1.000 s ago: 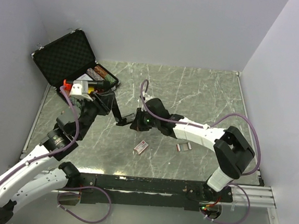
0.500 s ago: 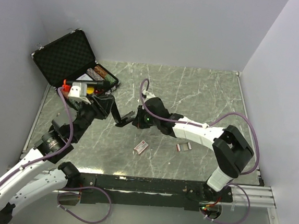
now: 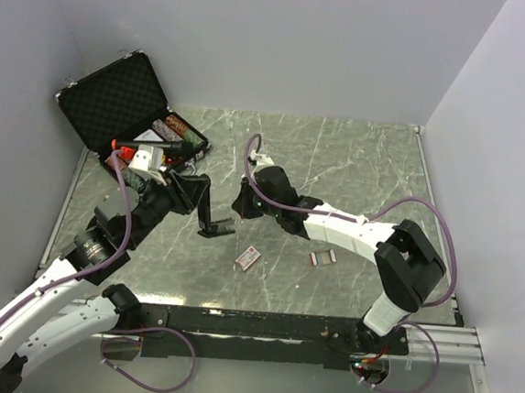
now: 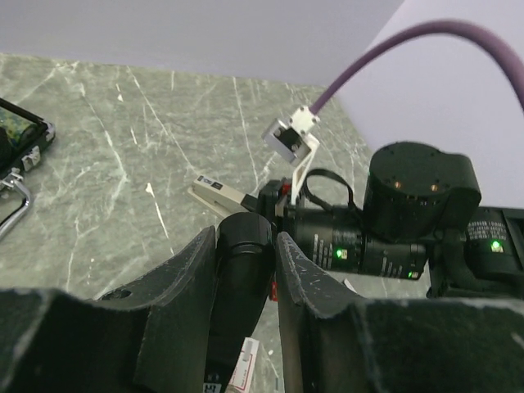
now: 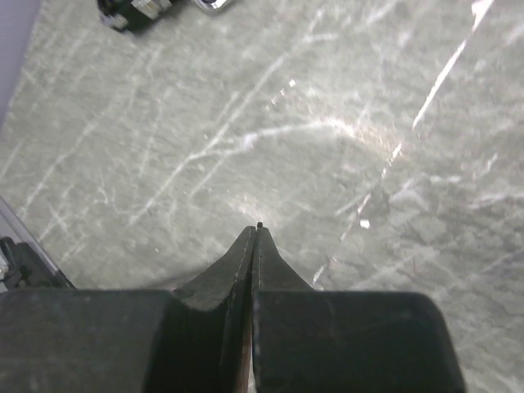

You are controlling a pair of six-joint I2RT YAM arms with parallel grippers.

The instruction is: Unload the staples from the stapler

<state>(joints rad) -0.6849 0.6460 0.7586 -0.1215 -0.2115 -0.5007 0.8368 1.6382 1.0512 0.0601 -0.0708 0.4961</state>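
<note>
The black stapler (image 3: 210,212) hangs in my left gripper (image 3: 189,193), its lower end well above the table. In the left wrist view my left gripper (image 4: 246,239) is shut on the stapler's round black body (image 4: 240,270). A pale flat strip (image 4: 219,193) shows just beyond the stapler's top. My right gripper (image 3: 241,203) is a little right of the stapler and apart from it. In the right wrist view my right gripper (image 5: 256,231) is shut above bare marble. A tiny dark nub shows at its tips; I cannot tell what it is.
Two small staple boxes lie on the marble table (image 3: 357,168), one (image 3: 249,259) in front of the stapler and one (image 3: 322,257) under the right arm. An open black case (image 3: 115,96) with tools stands at the back left. Walls enclose the table.
My right gripper has drawn back from the stapler, toward the back wall. My left gripper has swung the stapler so that it hangs more upright.
</note>
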